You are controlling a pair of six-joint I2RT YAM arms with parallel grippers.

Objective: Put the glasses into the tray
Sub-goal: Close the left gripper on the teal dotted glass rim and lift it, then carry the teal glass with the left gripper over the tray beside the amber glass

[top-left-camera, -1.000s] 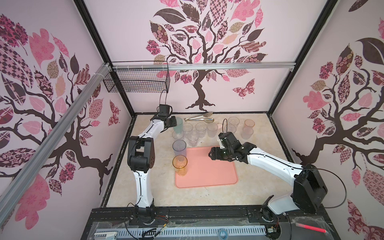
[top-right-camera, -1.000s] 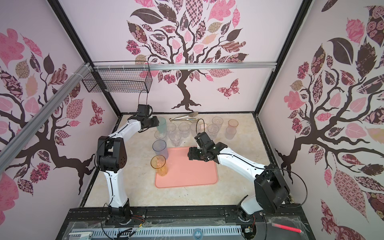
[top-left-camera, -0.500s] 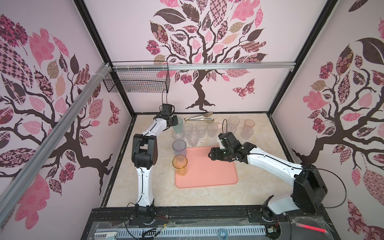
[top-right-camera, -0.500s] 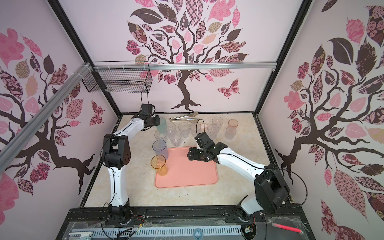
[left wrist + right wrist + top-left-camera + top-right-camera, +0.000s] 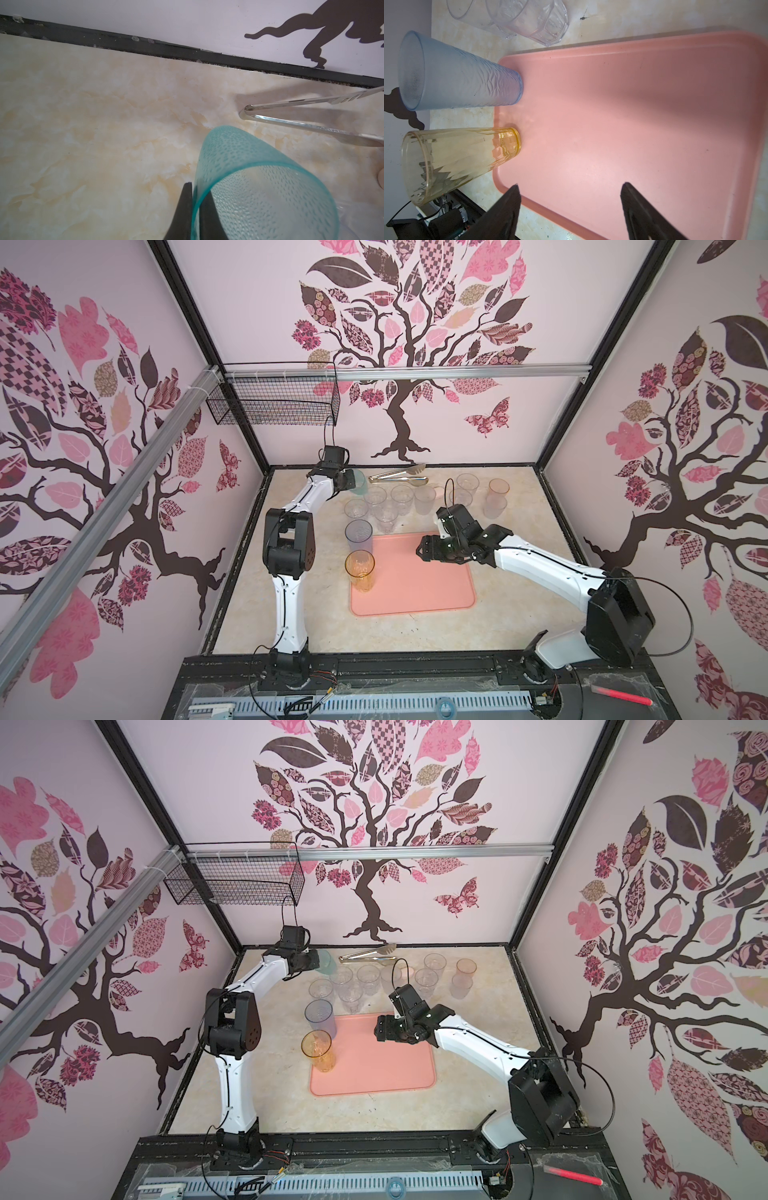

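Jaws on the left arm (image 5: 309, 497) are pinched onto the rim of the teal glass (image 5: 259, 187), one finger (image 5: 182, 214) outside the wall and the other inside the mouth. That glass (image 5: 358, 482) sits at the back left of the worktop (image 5: 415, 635), close to the back wall and just beside the handle end of the tongs (image 5: 311, 116). It looks tilted in both top views, and I cannot tell whether its base touches the worktop. Right jaws are spread wide with nothing between them, the fingers (image 5: 506, 212) hanging over the tray (image 5: 633, 124) near its back edge. The tray (image 5: 415, 589) lies flat in the middle of the worktop. Two glasses stand upright inside its left edge: the blue glass (image 5: 358, 533) in the back left corner and the amber glass (image 5: 360, 568) just in front of it, apart from each other. Clear glasses (image 5: 386, 506) are grouped on the worktop behind the tray, and pink glasses (image 5: 496, 497) stand further right, well apart from the tray.
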